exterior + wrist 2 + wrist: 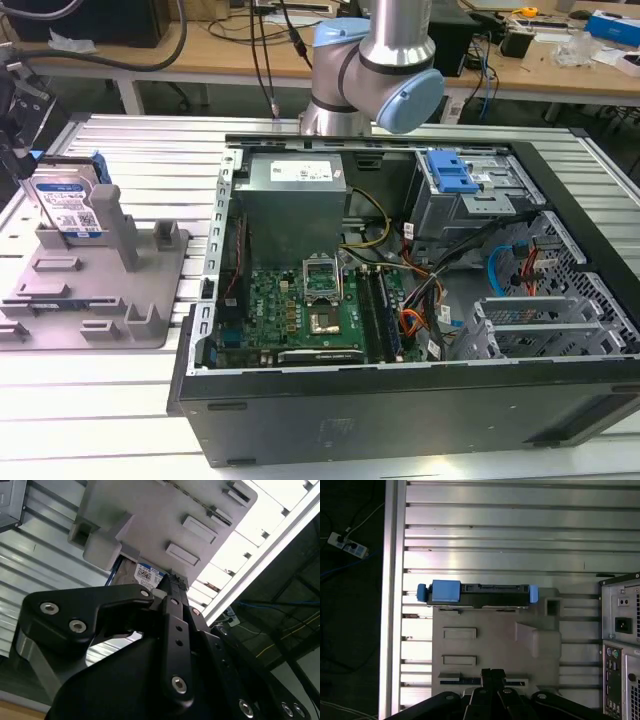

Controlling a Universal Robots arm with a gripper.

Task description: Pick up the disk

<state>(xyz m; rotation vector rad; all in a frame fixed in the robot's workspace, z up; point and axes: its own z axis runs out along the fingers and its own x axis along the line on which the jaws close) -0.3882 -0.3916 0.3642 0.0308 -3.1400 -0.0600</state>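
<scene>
The grey fixture (pixel 150 300) is sitting at about nine o'clock in the exterior view, and it is holding the disk (pixel 68 205) on edge in a slot along its far side, just beside an upright post (pixel 115 225). The disk's blue-and-white label is facing the camera. In the first wrist view the disk (pixel 480 591) is showing edge-on, with blue rails at both ends. The fixture's other recesses are lying bare, save for one holding a thin memory stick.

The gripper (pixel 492 672) is hovering over the fixture's opposite edge, apart from the disk. Its fingers are pressing together and grasping nothing. In the second wrist view the label (pixel 150 575) is peeking out just past the black fingertips (pixel 172 587).

The open computer case (pixel 400 420) is filling the exterior view from two to six o'clock. Inside it, a grey power supply (pixel 295 200) is sitting above a green motherboard (pixel 290 300). A drive cage (pixel 470 205) with a blue latch (pixel 450 172) is standing toward two o'clock, and loose cables (pixel 415 320) are trailing between them.

Everything is resting on a ribbed aluminium table (pixel 150 150). The arm (pixel 370 60) is rising at twelve o'clock. Wooden benches (pixel 230 50) strewn with wires are running behind it, and a power strip (pixel 347 545) is lying on the dark floor beside the table.
</scene>
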